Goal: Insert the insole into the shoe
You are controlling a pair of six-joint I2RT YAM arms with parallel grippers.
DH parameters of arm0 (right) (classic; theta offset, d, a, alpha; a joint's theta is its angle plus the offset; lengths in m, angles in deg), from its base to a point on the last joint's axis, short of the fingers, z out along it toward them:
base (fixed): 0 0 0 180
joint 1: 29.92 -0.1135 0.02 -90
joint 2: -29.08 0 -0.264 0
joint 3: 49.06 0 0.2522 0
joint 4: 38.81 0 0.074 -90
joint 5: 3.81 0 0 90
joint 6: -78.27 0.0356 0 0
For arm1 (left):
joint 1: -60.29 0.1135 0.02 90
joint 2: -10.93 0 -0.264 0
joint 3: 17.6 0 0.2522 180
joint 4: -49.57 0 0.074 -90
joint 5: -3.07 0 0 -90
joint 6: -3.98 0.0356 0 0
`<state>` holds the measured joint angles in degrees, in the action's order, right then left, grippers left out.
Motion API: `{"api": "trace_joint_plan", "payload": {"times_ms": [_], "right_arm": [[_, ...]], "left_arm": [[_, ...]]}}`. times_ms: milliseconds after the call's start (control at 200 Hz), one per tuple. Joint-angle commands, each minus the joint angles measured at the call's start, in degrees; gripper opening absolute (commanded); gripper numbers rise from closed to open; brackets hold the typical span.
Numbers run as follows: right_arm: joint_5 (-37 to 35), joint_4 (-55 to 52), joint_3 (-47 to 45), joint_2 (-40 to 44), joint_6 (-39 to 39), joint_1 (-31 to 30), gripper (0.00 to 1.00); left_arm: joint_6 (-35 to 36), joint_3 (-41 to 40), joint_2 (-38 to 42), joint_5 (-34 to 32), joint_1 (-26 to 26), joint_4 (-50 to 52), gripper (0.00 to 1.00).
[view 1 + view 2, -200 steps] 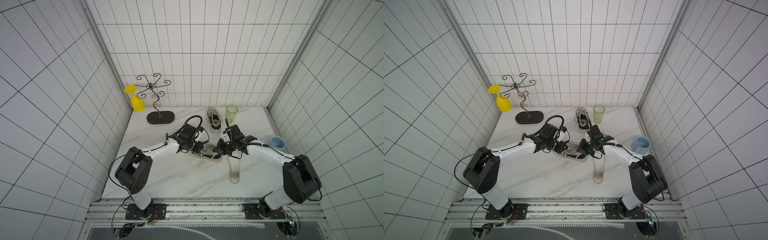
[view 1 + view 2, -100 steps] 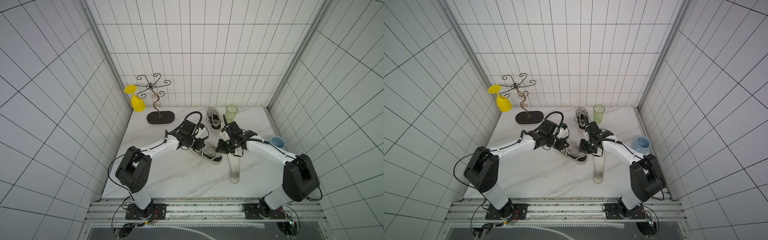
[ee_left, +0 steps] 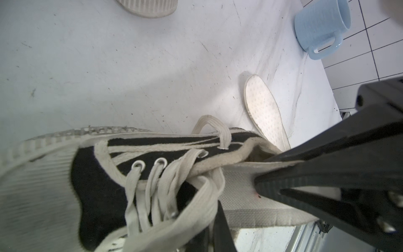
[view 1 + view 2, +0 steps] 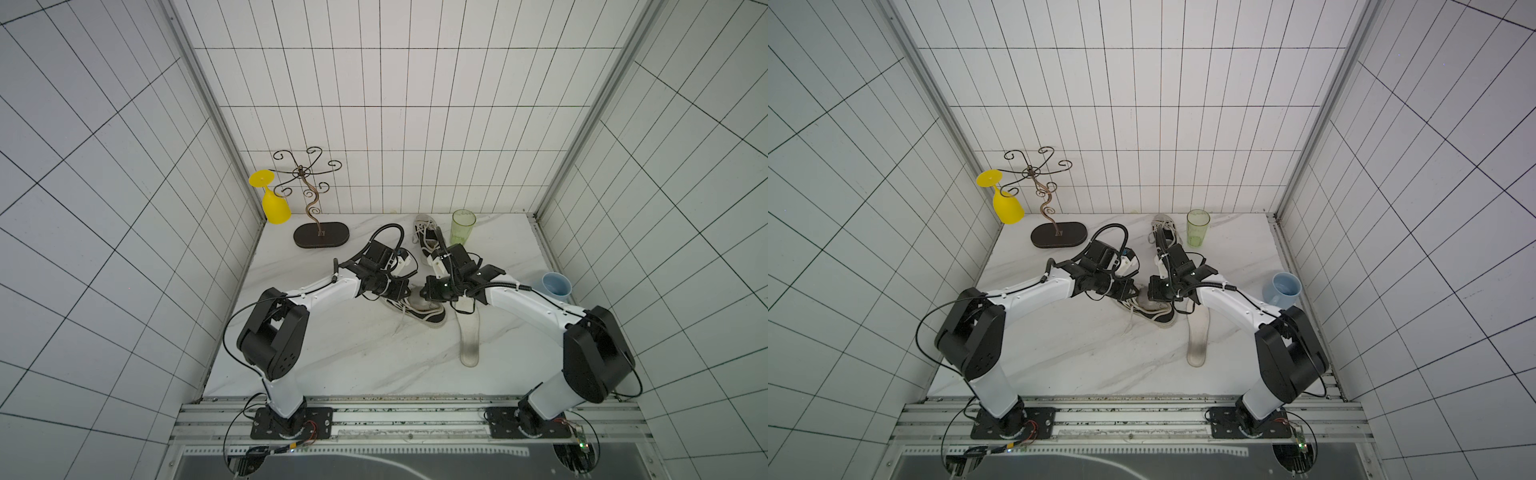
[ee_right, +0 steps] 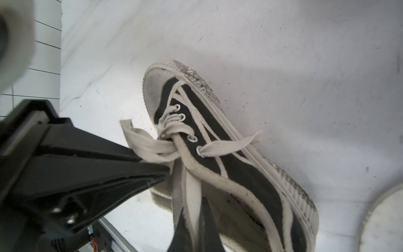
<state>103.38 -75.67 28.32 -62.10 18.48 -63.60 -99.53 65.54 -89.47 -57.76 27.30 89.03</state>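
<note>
A black-and-white shoe [image 4: 415,309] [image 4: 1158,313] lies mid-table, toe toward the left. My left gripper [image 4: 405,289] [image 3: 207,237] is shut on the shoe's [image 3: 98,174] laced upper edge. My right gripper [image 4: 426,291] [image 5: 195,227] is shut on the shoe's grey mesh tongue [image 3: 244,200], seen edge-on in the right wrist view [image 5: 193,196]. The insole is not in the shoe's [image 5: 239,163] opening.
The pale insole [image 4: 469,336] [image 3: 265,113] lies flat on the table just right of the shoe. A second shoe [image 4: 426,239] and a green cup [image 4: 462,226] stand at the back. A blue mug [image 4: 556,286] sits far right, and a metal rack [image 4: 320,235] with a yellow glass [image 4: 274,208] back left.
My right gripper has moved a little left, closer to the left gripper over the shoe's opening. The shoe has barely shifted. Both grippers have stayed shut.
</note>
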Motion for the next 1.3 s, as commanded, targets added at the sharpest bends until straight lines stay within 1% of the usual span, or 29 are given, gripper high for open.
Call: {"api": "trace_joint_plan", "payload": {"times_ms": [0, 60, 95, 210, 255, 335, 390, 475, 540, 615, 640, 685, 730, 845, 900, 950, 1054, 1164, 1294], "right_arm": [[-5.9, -4.7, -0.9, -1.0, -2.5, -0.6, 0.01], [-8.8, -5.9, -2.8, 1.0, -2.0, -0.5, 0.02], [-8.8, -5.1, -4.0, 2.2, -1.7, -0.4, 0.02], [-4.9, 6.6, -9.3, 4.0, 0.5, -0.6, 0.03], [-4.3, 9.9, -9.8, 3.1, 1.4, -0.8, 0.02], [-4.5, 10.1, -8.3, 0.1, 1.6, -1.1, 0.02], [-2.9, 10.5, -7.8, -1.4, 1.7, -1.3, 0.02], [-1.8, 13.8, -8.8, -1.5, 3.3, -1.9, 0.02], [-2.3, 15.5, -9.7, -1.0, 4.0, -2.4, 0.03], [-3.1, 14.0, -9.6, -1.9, 3.5, -2.6, 0.04], [-3.9, 13.2, -9.7, -2.2, 2.9, -2.8, 0.05], [-5.3, 11.5, -9.7, -2.7, 2.0, -2.8, 0.11], [-6.2, 8.0, -8.2, -2.9, 0.9, -2.7, 0.22], [-9.3, -1.4, -3.2, -1.6, -0.8, -2.6, 0.42], [-10.8, -4.3, -0.9, -0.8, -1.2, -2.6, 0.49], [-11.5, -7.2, 1.5, -0.7, -1.7, -2.5, 0.54], [-12.5, -14.4, 7.0, -1.4, -2.8, -2.6, 0.6], [-15.7, -18.3, 9.7, -0.4, -3.1, -2.5, 0.65], [-17.9, -19.8, 9.7, 0.4, -3.9, -2.3, 0.65]], "left_arm": [[-2.4, 0.2, 0.9, 3.1, 0.7, -2.9, 0.0], [-2.4, 0.0, 1.2, 3.4, 1.2, -3.0, 0.0], [-2.2, 0.0, 1.2, 4.3, 1.2, -3.1, 0.0], [-2.0, -0.2, 0.5, 6.4, 0.7, -3.6, 0.0], [-2.0, -0.1, 0.2, 6.6, 0.3, -3.6, 0.0], [-3.0, -0.4, 0.2, 6.5, 0.2, -4.0, 0.0], [-3.8, -0.8, 0.5, 6.8, 0.3, -4.6, 0.0], [-4.4, -1.0, 0.7, 6.7, 0.2, -4.9, 0.0], [-5.0, -1.5, 0.9, 6.0, 0.3, -5.2, 0.0], [-5.6, -2.4, 1.1, 5.4, 0.4, -6.0, 0.0], [-5.7, -2.7, 1.2, 5.5, 0.4, -6.2, 0.0], [-5.2, -2.8, 1.2, 4.1, 0.4, -5.9, 0.0], [-4.6, -2.5, 1.0, 2.0, 0.4, -4.8, 0.0], [-3.5, -2.5, 0.9, -3.7, 0.5, -2.7, 0.0], [-3.6, -2.8, 1.0, -5.6, 0.6, -2.5, 0.0], [-3.6, -3.1, 1.0, -5.9, 0.8, -2.8, 0.0], [-3.9, -3.3, 0.8, -6.9, 0.7, -3.1, 0.0], [-3.8, -3.3, 0.6, -7.4, 0.7, -3.3, 0.0], [-3.8, -3.4, 0.4, -7.4, 0.8, -3.4, 0.0]]}}
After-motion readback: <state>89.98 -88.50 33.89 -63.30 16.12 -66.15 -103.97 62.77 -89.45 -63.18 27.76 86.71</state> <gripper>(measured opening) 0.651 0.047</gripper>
